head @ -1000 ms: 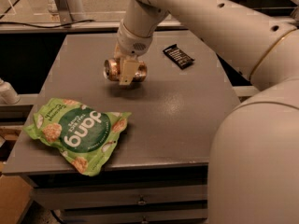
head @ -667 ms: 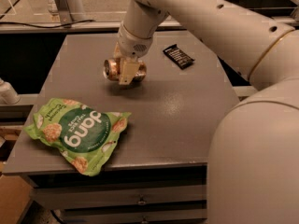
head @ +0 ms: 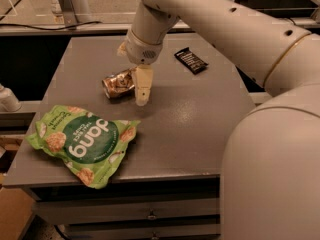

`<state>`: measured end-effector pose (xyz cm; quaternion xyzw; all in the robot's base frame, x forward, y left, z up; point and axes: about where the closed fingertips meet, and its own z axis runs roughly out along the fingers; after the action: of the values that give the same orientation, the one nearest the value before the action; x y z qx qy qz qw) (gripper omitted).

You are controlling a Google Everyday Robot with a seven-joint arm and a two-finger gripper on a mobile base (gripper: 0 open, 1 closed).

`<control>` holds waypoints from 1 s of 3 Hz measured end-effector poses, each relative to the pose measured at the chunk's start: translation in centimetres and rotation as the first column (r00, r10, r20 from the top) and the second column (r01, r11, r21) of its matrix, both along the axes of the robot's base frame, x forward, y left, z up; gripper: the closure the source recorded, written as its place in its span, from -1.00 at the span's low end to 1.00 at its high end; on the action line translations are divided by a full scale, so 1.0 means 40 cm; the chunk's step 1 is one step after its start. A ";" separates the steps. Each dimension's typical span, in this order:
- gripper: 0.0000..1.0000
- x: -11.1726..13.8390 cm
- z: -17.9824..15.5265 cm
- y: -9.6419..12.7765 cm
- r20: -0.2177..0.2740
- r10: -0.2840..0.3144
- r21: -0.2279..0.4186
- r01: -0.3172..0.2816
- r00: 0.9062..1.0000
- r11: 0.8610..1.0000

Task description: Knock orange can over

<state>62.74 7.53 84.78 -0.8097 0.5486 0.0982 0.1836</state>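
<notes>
The orange can (head: 118,84) lies on its side on the grey table (head: 190,124), its silver top facing left. My gripper (head: 141,91) hangs just to the can's right, at the end of the white arm that comes in from the upper right. One pale finger (head: 143,85) points down beside the can and touches or nearly touches its right end. The other finger sticks out to the left of the wrist, above the can.
A big green chip bag (head: 82,141) lies at the table's front left, near the edge. A flat black snack bar (head: 191,60) lies at the back right. The robot's white body (head: 270,174) fills the right foreground. A drawer front (head: 150,214) sits below the table.
The can now lies on its side to the left of the finger. The gripper has shifted slightly right and let go of the can.
</notes>
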 end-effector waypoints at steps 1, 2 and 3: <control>-1.00 0.000 -0.001 0.000 0.000 0.001 0.000 -0.001 1.000 1.000; -1.00 0.005 0.003 -0.010 0.005 -0.018 0.013 0.018 1.000 1.000; -1.00 0.023 0.039 -0.048 0.027 -0.114 0.092 0.111 0.993 0.989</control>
<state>63.65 5.61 86.34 -0.7697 0.5855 0.0995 0.2342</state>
